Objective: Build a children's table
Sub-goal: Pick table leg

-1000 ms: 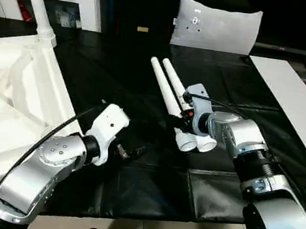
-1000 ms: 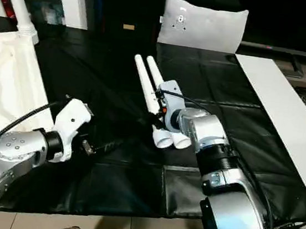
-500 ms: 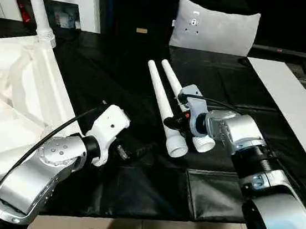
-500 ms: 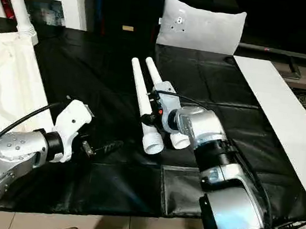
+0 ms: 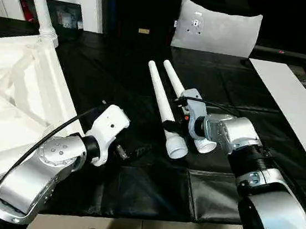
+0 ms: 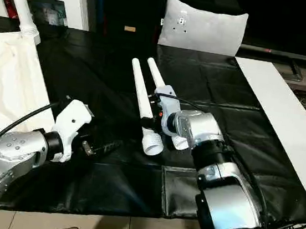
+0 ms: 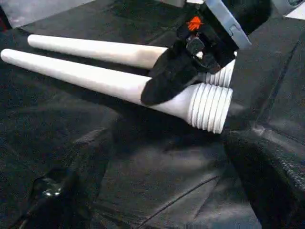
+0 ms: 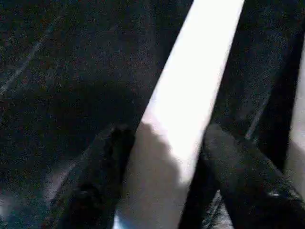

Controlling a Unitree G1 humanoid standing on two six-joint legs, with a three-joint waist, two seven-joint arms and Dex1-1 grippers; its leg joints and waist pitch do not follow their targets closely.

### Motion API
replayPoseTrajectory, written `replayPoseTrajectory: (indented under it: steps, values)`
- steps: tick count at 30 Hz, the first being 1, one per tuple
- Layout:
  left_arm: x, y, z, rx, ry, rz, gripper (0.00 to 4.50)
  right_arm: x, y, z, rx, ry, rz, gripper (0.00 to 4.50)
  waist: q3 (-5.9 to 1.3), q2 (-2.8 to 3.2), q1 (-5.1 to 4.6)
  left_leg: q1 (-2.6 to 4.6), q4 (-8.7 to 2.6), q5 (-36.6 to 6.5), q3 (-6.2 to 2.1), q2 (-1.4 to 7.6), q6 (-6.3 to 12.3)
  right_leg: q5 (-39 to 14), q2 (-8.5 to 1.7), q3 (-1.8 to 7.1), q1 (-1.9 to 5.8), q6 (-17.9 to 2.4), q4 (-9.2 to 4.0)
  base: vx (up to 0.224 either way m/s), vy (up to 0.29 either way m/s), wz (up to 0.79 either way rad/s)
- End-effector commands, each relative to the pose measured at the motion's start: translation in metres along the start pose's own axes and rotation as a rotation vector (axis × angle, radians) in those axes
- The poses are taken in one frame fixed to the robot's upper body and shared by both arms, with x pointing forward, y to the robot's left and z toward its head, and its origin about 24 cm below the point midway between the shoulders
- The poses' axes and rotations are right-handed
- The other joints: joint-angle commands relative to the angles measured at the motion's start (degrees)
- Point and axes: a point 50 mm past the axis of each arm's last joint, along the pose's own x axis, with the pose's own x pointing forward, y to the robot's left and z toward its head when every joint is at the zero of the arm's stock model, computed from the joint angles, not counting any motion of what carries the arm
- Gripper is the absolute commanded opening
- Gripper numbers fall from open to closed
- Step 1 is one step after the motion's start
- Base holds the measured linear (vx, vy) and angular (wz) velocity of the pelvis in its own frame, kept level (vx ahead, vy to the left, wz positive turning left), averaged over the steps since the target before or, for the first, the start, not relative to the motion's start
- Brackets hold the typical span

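- On the black-covered work table [image 5: 146, 80], two loose tapered legs are lying side by side, and the right gripper [image 8: 162, 157] is straddling the left leg [image 5: 162, 105] near its threaded collar [image 7: 209, 106], its black fingers [image 8: 97, 176] sitting on either side of the white tube.
- Whether those fingers are pressing the tube yet or only bracketing it is something I cannot tell; if they are loose, the smooth tapered leg is likely to roll or slip out on the lift.
- Just beside it, the right leg [image 5: 175, 81] is lying so close that a closing finger risks wedging between the two and dragging both.
- At the near left, the left gripper [image 5: 131, 152] is hovering with its fingers wide apart, holding nothing, so it is giving no support if the leg tips.
- Away to the left, the upturned white table top [image 5: 15, 103] is waiting with one leg [image 5: 40, 6] already standing in a far corner socket.
- Compared with a second ago, the two loose legs are no longer touching at the collars: the left one is lying angled apart, and the right gripper is sitting over it rather than over both.
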Motion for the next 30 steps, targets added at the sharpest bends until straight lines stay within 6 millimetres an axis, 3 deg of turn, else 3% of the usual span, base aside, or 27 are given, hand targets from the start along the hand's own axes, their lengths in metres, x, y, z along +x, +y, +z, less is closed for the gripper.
replayPoseTrajectory:
  steps: [1,6,7,13,15,17,19,23,24,30]
  values:
    - [0.001,-0.001,0.005,0.027,0.001,-0.007,4.33,0.004,-0.004,-0.014,0.025,0.075,-0.022,3.14,-3.07,1.00,-0.09,1.86,-5.16,-18.6,-1.73,4.22,-5.48,-13.2,-4.60,2.45,0.55,-10.8,-4.99,0.000,0.000,0.00]
    - [0.001,-0.001,0.005,0.028,0.005,-0.007,4.33,0.007,-0.001,-0.017,0.011,0.109,-0.025,3.14,-2.97,0.94,0.00,1.82,-5.27,-17.9,-1.60,4.28,-5.28,-12.5,-4.59,2.42,0.61,-11.1,-4.95,0.000,0.000,0.00]
    - [0.001,-0.001,0.005,0.028,0.005,-0.007,4.33,0.007,-0.001,-0.017,0.008,0.111,-0.020,2.90,-2.96,0.93,0.00,1.86,-5.29,-18.3,-1.62,4.28,-5.31,-13.2,-4.61,2.45,0.60,-10.9,-5.00,0.000,0.000,0.00]
    - [0.000,0.001,0.005,0.035,0.003,0.007,4.33,0.003,-0.002,-0.005,0.023,0.056,-0.015,2.51,-2.96,0.97,0.04,1.91,-5.36,-19.4,-1.70,4.35,-5.74,-15.2,-4.71,2.51,0.43,-10.3,-5.17,0.000,0.000,0.00]
    - [0.000,0.002,0.005,0.035,0.001,0.009,4.33,0.001,-0.003,-0.003,0.023,0.039,-0.014,2.32,-3.16,1.26,0.19,1.94,-5.34,-18.7,-1.72,4.35,-5.83,-13.9,-4.67,2.47,0.55,-10.4,-5.00,0.000,0.000,0.00]
    - [0.000,0.002,0.005,0.035,-0.001,0.009,4.33,-0.001,-0.002,0.000,0.026,0.013,0.008,2.18,-3.17,1.07,0.15,1.91,-5.34,-18.2,-1.62,4.31,-5.73,-13.0,-4.55,2.45,0.57,-10.4,-4.99,0.000,0.000,0.00]
    - [0.000,0.002,0.005,0.034,-0.003,0.009,4.33,-0.003,0.000,0.001,0.034,-0.009,0.023,2.07,-3.43,1.28,0.32,1.84,-5.26,-16.3,-1.53,4.30,-5.43,-9.8,-4.48,2.40,0.83,-10.7,-4.77,0.000,0.000,0.00]
    - [0.002,0.006,0.008,0.032,-0.020,0.031,4.33,-0.012,0.002,0.010,0.092,-0.152,0.070,1.92,-3.82,1.20,0.64,1.76,-5.06,-12.4,-1.31,4.24,-4.47,-4.7,-4.43,2.33,1.32,-11.3,-4.46,0.000,0.000,0.00]
    - [0.002,0.010,0.010,0.029,-0.037,0.058,4.33,-0.020,0.005,0.019,0.120,-0.268,0.115,1.92,-3.85,1.20,0.80,1.64,-4.95,-10.8,-1.20,4.17,-3.84,-2.4,-4.38,2.34,1.56,-11.7,-4.29,0.000,0.000,0.00]
    - [0.002,0.024,0.017,0.010,-0.085,0.153,4.33,-0.038,0.008,0.030,0.084,-0.479,0.151,1.87,-3.81,1.30,0.84,1.85,-4.90,-11.2,-1.05,4.23,-3.56,-3.3,-4.33,2.31,1.36,-11.5,-4.48,0.000,0.000,0.00]
